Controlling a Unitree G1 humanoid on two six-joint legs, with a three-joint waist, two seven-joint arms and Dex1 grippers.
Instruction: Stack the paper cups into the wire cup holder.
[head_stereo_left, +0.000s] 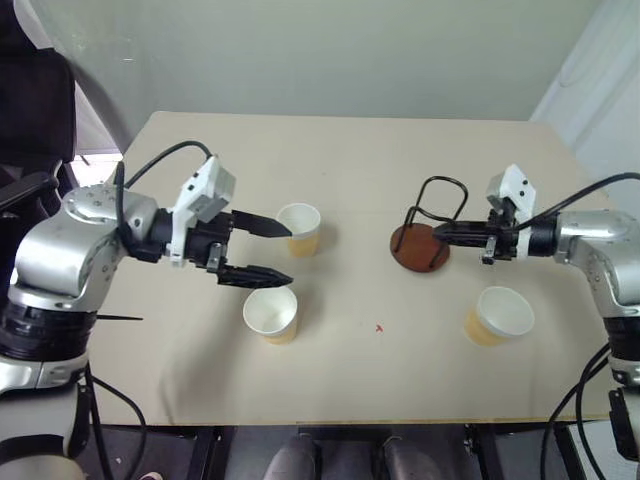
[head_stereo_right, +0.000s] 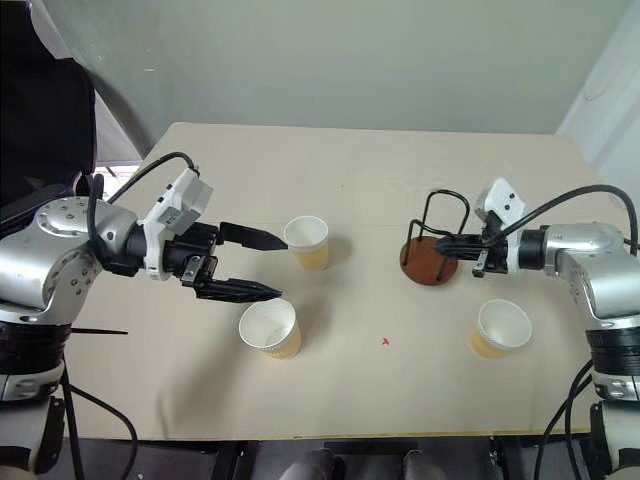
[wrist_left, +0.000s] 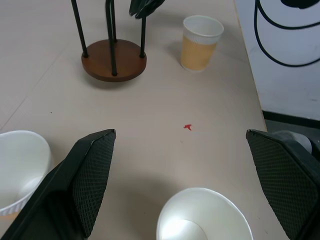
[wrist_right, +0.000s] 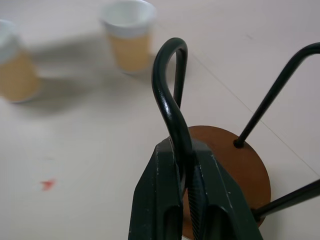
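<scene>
My right hand (wrist_right: 186, 200) is pressed together on one of the black wire loops of the wire cup holder (head_stereo_left: 424, 232), the two fingers (wrist_right: 160, 200) pinching the wire from either side just above the round reddish-brown base. The holder sits on the right half of the worktop (head_stereo_left: 350, 170), about midway between the far and near edges, and it looks slightly tipped in my grip, though I cannot tell whether the base is fully flat on the surface. Just nearer the near edge from that hand, close to the right edge, one paper cup (head_stereo_left: 500, 315) stands upright with its mouth up, apart from the holder. My left hand (head_stereo_left: 270, 252) hangs over the left half of the worktop with its fingers (wrist_left: 90, 170) spread wide and holding nothing, pointing across toward the holder. Its farther fingertip reaches right up to a second paper cup (head_stereo_left: 300, 229), which stands upright near the middle of the worktop; whether they touch I cannot tell. Under its nearer fingertip is the third paper cup (head_stereo_left: 272, 314), upright with its white mouth up, close below the finger but not gripped. A small red mark (head_stereo_left: 379, 327) lies on the bare worktop between the cups, toward the near edge.
</scene>
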